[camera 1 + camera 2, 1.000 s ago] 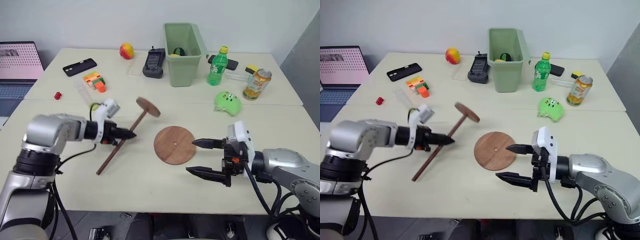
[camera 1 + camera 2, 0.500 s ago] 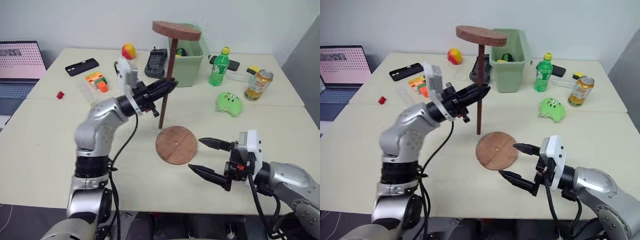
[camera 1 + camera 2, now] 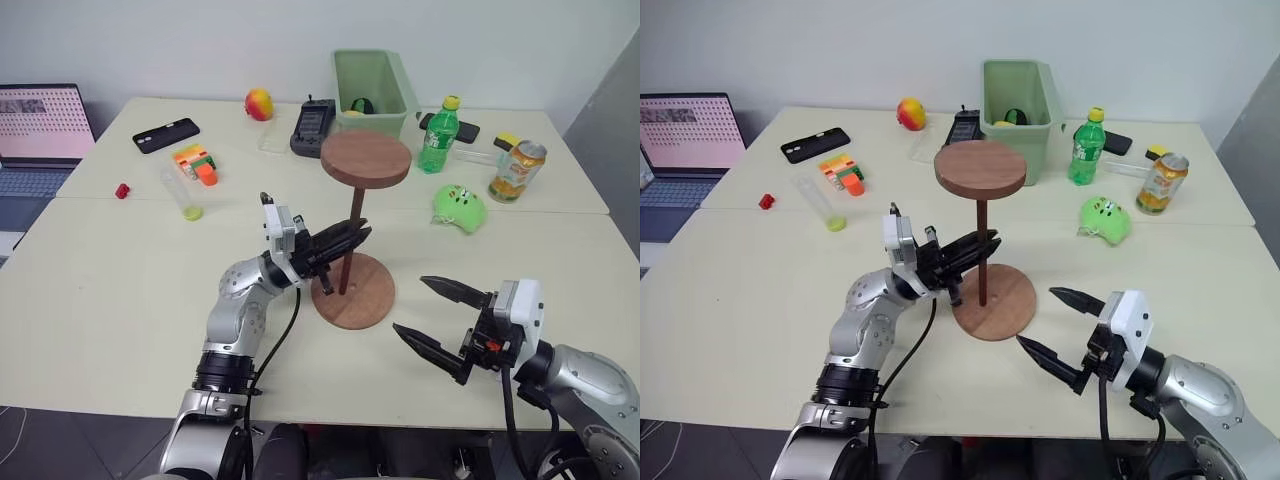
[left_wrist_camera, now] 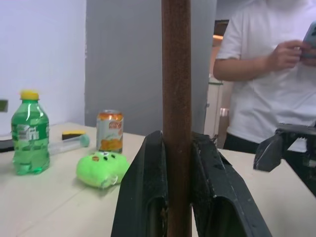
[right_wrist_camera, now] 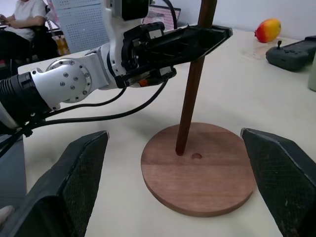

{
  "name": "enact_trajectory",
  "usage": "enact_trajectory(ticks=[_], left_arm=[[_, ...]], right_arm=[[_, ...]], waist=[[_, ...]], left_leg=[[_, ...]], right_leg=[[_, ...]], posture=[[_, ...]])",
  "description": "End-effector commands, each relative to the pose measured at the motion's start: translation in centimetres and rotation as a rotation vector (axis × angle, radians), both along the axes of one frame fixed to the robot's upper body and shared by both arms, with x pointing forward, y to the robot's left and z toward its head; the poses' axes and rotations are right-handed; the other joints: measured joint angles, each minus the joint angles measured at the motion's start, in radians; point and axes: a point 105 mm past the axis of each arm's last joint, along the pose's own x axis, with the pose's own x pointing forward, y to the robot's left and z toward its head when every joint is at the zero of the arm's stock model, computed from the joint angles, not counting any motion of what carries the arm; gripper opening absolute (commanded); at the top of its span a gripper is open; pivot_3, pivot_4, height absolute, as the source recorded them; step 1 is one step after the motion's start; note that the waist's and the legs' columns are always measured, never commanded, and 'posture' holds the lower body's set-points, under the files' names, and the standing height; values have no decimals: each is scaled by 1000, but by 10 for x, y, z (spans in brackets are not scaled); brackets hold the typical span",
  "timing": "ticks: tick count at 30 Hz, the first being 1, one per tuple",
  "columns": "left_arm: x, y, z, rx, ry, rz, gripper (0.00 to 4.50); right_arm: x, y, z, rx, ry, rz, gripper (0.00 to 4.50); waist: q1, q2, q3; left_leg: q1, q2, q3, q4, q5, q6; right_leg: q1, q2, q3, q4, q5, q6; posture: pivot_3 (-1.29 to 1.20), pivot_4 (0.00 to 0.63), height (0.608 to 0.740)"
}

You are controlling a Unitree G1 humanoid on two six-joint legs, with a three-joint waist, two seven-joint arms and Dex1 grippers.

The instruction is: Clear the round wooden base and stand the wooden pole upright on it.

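Your left end effector is clenched on the wooden pole partway up its shaft, holding it upright with the disc end on top, so the bare lower tip can go down into the round wooden base. In the right wrist view the tip rests on or just above the base, just beside the small centre hole rather than in it; you likely need a slight shift before it seats. The base is already bare, so the clearing part looks done.

Your right end effector is released, fingers spread wide, and grasps nothing. It hovers over the table near the base's right edge, probably waiting to steady the base or the pole.

You have open table in front of and to the left of the base. Behind it, the green toy, the green bottle, the can and the green bin stand well apart from the pole.
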Motion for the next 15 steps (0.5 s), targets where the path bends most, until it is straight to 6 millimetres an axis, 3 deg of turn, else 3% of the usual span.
enact_trajectory(ticks=[1, 3, 15], left_arm=[[0, -7, 0, -16, -34, 3, 278], [1, -10, -1, -24, -44, 8, 278], [6, -11, -10, -15, -62, 24, 278]], right_arm=[[-2, 2, 13, 20, -68, -12, 4500], [0, 1, 13, 20, -71, -25, 4500], [-1, 1, 13, 17, -64, -34, 4500]], waist=[[-1, 0, 0], [-1, 0, 0], [-1, 0, 0]], left_leg=[[2, 0, 0, 0, 0, 0], [11, 0, -1, -1, -1, 1], [12, 0, -1, -1, -1, 1]], right_leg=[[2, 0, 0, -1, 0, 0], [11, 1, -1, -3, 0, 0], [12, 1, -1, -3, 0, 0]], posture=[[0, 150, 740], [0, 150, 740], [0, 150, 740]])
